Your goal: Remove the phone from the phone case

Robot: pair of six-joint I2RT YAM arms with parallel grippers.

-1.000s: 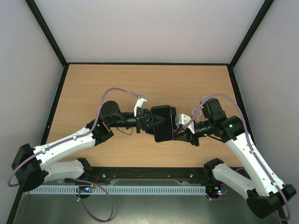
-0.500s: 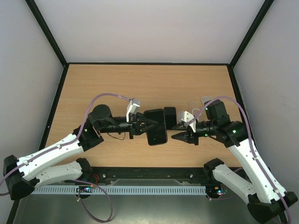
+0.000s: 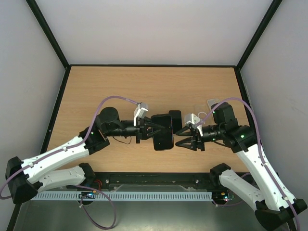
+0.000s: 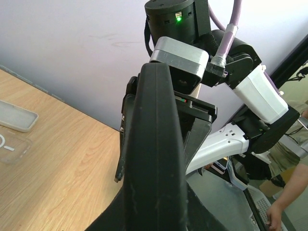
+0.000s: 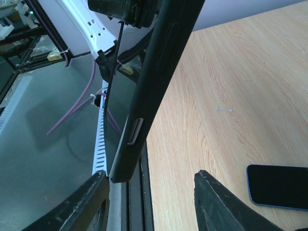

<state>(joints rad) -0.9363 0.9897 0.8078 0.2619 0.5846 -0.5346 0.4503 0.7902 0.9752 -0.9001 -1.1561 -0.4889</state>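
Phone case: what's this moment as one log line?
left gripper: shut on phone case | right gripper: open, off case | loose phone: on table

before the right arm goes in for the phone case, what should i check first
1. Hold: the left gripper is clamped on the phone case: ok.
2. Ready to grasp: the right gripper has its fingers spread: ok.
3. Second grip: the right gripper sits beside the case's edge, holding nothing: not ok.
4. Case clear of the table: the right wrist view shows it held on edge in the air: ok.
5. Phone inside the case: cannot tell.
6. Free space nearby: a loose black phone lies on the table far below the right gripper: ok.
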